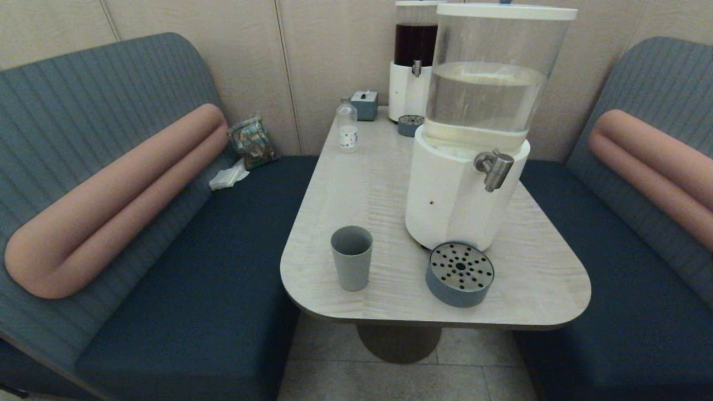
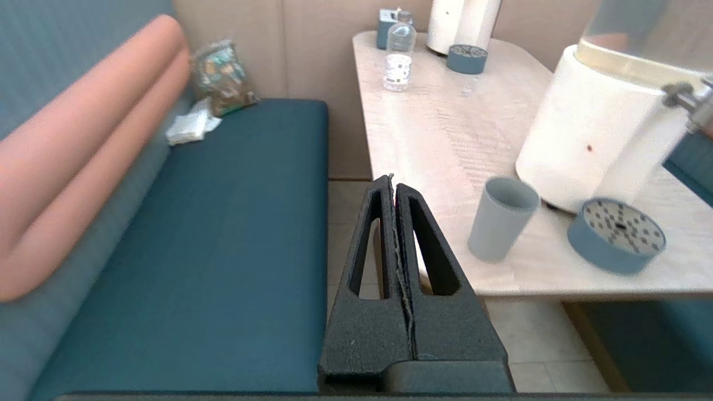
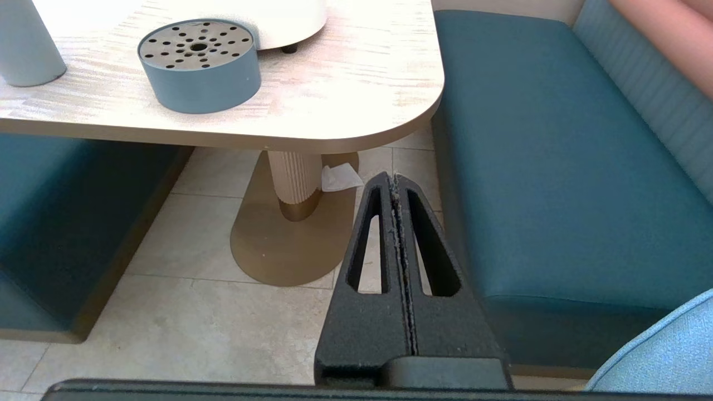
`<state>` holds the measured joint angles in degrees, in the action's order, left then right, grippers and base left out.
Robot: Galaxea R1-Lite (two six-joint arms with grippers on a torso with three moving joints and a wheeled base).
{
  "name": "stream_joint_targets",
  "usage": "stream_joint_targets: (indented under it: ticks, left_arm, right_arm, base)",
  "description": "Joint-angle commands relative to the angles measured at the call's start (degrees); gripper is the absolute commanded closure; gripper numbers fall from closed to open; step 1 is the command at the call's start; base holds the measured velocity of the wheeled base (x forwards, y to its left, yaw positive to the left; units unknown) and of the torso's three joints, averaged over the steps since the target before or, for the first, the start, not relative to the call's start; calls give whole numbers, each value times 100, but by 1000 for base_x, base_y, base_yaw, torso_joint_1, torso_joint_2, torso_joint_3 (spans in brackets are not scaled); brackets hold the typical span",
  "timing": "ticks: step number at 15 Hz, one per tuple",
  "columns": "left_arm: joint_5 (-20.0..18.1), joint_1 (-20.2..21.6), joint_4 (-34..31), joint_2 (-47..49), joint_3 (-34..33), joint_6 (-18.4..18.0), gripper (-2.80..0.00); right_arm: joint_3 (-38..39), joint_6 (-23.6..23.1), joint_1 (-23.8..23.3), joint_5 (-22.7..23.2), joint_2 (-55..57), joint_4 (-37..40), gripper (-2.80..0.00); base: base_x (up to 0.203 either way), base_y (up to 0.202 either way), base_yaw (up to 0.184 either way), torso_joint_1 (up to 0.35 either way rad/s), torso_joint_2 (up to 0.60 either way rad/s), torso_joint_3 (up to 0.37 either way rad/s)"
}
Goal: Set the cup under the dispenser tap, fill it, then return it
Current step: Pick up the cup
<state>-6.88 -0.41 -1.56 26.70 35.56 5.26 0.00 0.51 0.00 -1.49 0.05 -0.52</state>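
The grey-blue cup [image 1: 351,264] [image 2: 501,219] stands upright and empty near the table's front left edge, beside the round drip tray [image 1: 460,273] [image 2: 616,235] [image 3: 199,64]. Its base also shows as the cup [image 3: 25,44] in the right wrist view. Above the tray, the brushed-steel dispenser tap [image 1: 493,167] [image 2: 686,99] juts from the white-based dispenser [image 1: 465,189] with its clear-liquid tank. My left gripper [image 2: 394,181] is shut and empty, off the table's front left edge, short of the cup. My right gripper [image 3: 394,178] is shut and empty, low over the floor below the table's front right corner. Neither arm shows in the head view.
A small clear bottle [image 1: 347,125], a grey box [image 1: 365,104], a second drip tray [image 1: 410,125] and the dark-liquid dispenser [image 1: 413,61] stand at the table's far end. Blue benches [image 1: 184,289] flank the table [image 1: 356,195]. The table's pedestal [image 3: 294,184] rises from the tiled floor.
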Motion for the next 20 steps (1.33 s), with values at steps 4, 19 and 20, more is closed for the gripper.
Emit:
stream_joint_targets:
  ticks: [4,19,20]
  left_arm:
    - [-168,-8,1221,2392,97,37,0]
    - [-998,-652,6590,7622,-1163,-356,0]
    - [-988,-687,7000,7818,-1314,-409,0]
  right_arm:
    - [0,2,0,-5,4,-1,0]
    - [0,2,0,-1,4,-1,0]
    - [0,2,0,-1,4,-1,0]
  base:
    - [0,0,0,0,0,0]
    - [0,0,0,0,0,0]
    - [0,0,0,0,0,0]
